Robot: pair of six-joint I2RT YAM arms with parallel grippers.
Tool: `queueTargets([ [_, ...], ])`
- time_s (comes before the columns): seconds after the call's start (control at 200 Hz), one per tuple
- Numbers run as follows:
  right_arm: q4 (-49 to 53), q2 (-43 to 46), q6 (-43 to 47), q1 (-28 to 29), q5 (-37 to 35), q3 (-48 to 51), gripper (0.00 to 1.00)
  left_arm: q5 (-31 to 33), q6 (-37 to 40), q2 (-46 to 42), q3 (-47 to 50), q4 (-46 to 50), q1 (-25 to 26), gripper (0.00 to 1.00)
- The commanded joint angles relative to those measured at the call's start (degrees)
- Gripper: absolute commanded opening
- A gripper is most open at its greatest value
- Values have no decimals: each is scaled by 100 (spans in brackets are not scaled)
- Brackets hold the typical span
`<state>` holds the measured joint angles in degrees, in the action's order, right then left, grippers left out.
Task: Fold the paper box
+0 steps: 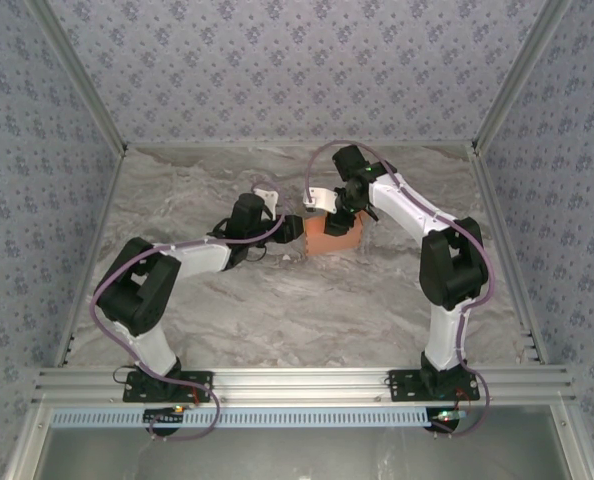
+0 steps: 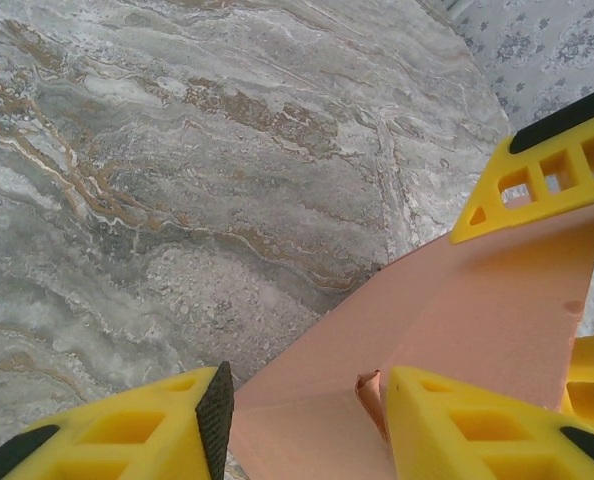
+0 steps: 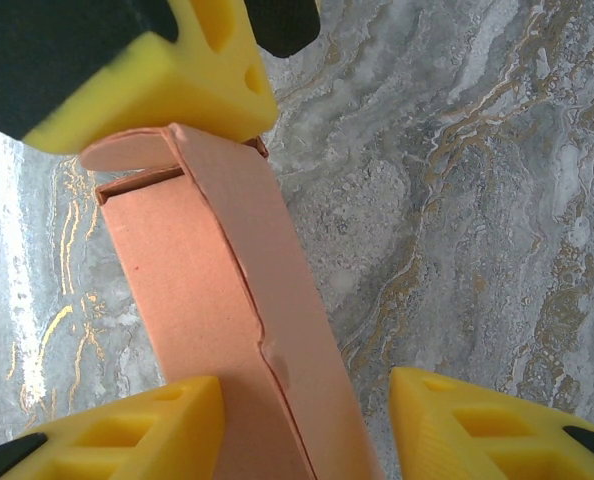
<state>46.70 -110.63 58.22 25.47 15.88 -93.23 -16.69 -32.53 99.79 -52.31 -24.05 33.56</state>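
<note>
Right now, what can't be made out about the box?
Top view: the box is small, and the right arm partly covers it, so flaps are unreadable.
Left wrist: bottom and right edges cut it off; whether the left jaws pinch it is unclear.
Right wrist: a yellow finger hides its far end.

bright, even light, soft shadows, slight glare on the tabletop [image 3: 22, 250]
</note>
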Motion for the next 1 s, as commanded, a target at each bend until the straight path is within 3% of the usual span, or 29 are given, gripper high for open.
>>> queueTargets([
  [0.0, 55, -212, -41, 30, -52, 262, 51, -282, -249, -164, 33, -188, 160, 47],
  [0.45, 76, -205, 16, 36, -24, 297, 53, -620, -735, -136, -101, -354, 160, 48],
  [0.994, -152, -64, 143, 39, -58, 508, 52, -244, 242, -229, 379, 20, 169, 46],
])
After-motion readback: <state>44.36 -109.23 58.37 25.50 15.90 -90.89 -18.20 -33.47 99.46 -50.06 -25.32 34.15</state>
